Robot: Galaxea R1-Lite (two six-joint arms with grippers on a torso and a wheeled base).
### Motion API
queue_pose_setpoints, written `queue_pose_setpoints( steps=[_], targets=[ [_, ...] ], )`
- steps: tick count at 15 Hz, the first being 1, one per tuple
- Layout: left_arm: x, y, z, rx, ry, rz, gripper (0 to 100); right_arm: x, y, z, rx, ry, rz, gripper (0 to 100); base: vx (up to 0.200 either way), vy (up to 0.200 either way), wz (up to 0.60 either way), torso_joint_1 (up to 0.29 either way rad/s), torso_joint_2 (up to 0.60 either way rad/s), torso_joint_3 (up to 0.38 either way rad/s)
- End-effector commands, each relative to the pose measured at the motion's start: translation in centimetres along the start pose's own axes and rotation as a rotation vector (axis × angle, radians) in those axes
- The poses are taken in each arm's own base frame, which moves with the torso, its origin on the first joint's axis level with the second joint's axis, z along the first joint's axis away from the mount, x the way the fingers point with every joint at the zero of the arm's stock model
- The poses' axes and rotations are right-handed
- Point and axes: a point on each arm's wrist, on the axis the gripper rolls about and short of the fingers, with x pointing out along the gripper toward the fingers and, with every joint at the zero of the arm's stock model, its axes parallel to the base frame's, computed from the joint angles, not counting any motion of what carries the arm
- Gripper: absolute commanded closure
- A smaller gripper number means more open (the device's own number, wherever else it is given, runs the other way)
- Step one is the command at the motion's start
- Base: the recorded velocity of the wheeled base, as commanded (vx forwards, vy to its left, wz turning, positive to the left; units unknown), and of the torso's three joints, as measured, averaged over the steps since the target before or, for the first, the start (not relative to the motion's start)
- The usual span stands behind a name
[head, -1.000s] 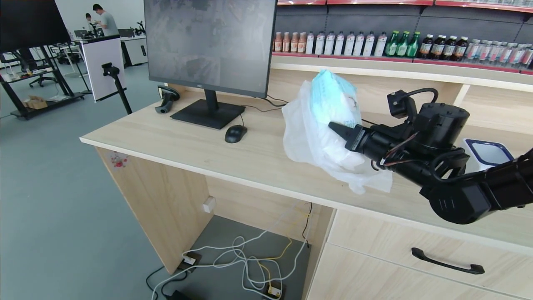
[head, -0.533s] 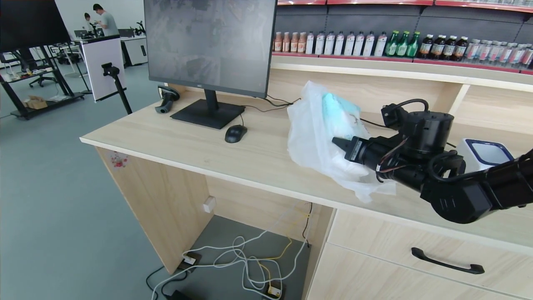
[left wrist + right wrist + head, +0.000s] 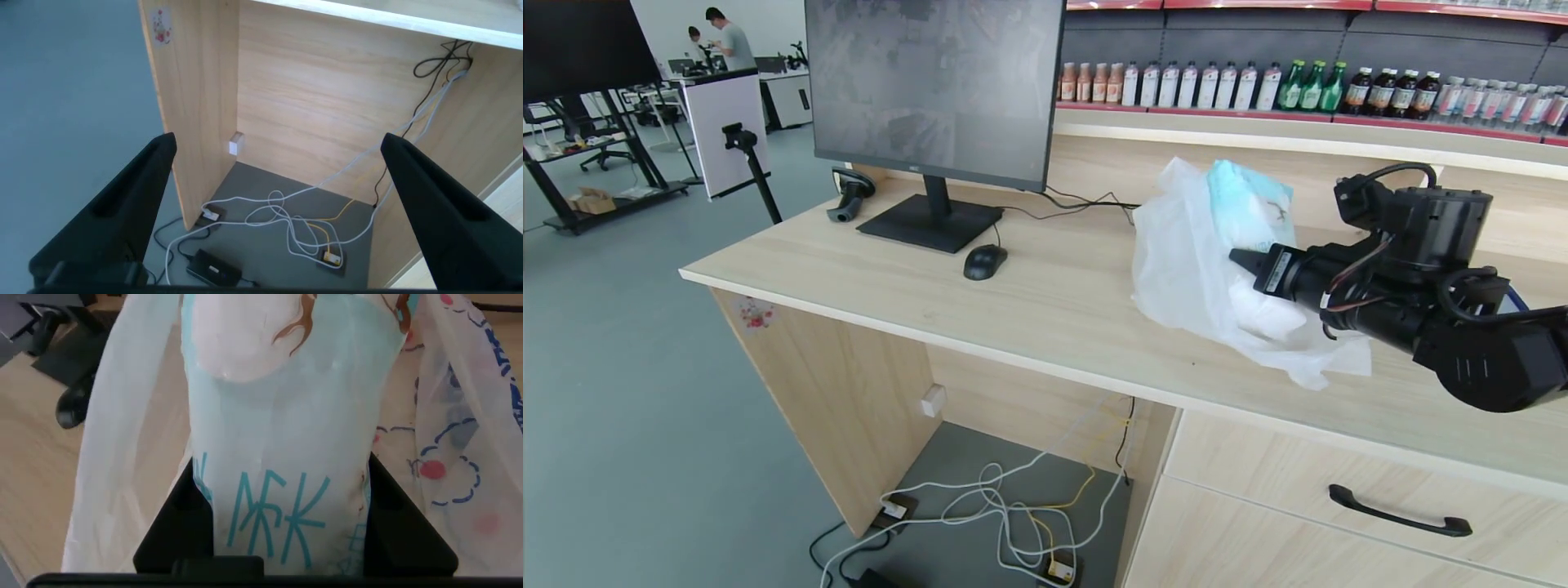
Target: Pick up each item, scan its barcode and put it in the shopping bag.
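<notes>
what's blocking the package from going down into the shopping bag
Nothing visible. The right gripper holds the package upright, and the shopping bag hangs open on both sides of it.

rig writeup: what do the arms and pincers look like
The right arm is matte black with round joints, looped black cables, red and white wires and a white label. The left pincer and right pincer have flat black tapered fingers.

Shop checkout (shelved bottles)
</notes>
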Motion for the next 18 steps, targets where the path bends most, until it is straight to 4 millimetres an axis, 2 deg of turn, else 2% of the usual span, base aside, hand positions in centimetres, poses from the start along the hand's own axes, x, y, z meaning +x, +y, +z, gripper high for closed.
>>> queue_pose_setpoints(
  steps=[1, 3, 4, 5, 8, 16, 18],
  targets=[
    [0.0, 0.0, 0.0, 0.0, 0.0, 0.0, 0, 0.0, 2.2, 1.3, -0.005, -0.045, 0.076, 100, 0.0, 0.0, 0.0, 0.0, 0.0, 0.0],
    [0.0, 0.0, 0.0, 0.0, 0.0, 0.0, 0, 1.3, 3.0, 1.2, -0.008, -0.054, 0.105, 100, 0.0, 0.0, 0.0, 0.0, 0.0, 0.0],
    [0.0, 0.0, 0.0, 0.0, 0.0, 0.0, 0, 1.7, 3.9, 1.0, 0.0, -0.048, 0.128, 100, 0.0, 0.0, 0.0, 0.0, 0.0, 0.0],
    [0.0, 0.0, 0.0, 0.0, 0.0, 0.0, 0, 2.0, 3.9, 0.3, 0.0, -0.023, 0.13, 100, 0.0, 0.0, 0.0, 0.0, 0.0, 0.0],
    [0.0, 0.0, 0.0, 0.0, 0.0, 0.0, 0, 2.5, 3.3, -1.5, -0.004, 0.072, 0.102, 100, 0.0, 0.0, 0.0, 0.0, 0.0, 0.0],
    [0.0, 0.0, 0.0, 0.002, -0.003, 0.0, 0, 3.1, 2.7, -3.7, -0.078, 0.18, 0.113, 100, 0.0, 0.0, 0.0, 0.0, 0.0, 0.0],
    [0.0, 0.0, 0.1, 0.003, -0.007, 0.0, 0, 2.8, 1.5, -4.4, -0.136, 0.206, 0.091, 100, 0.0, 0.0, 0.0, 0.0, 0.0, 0.0]
  ],
)
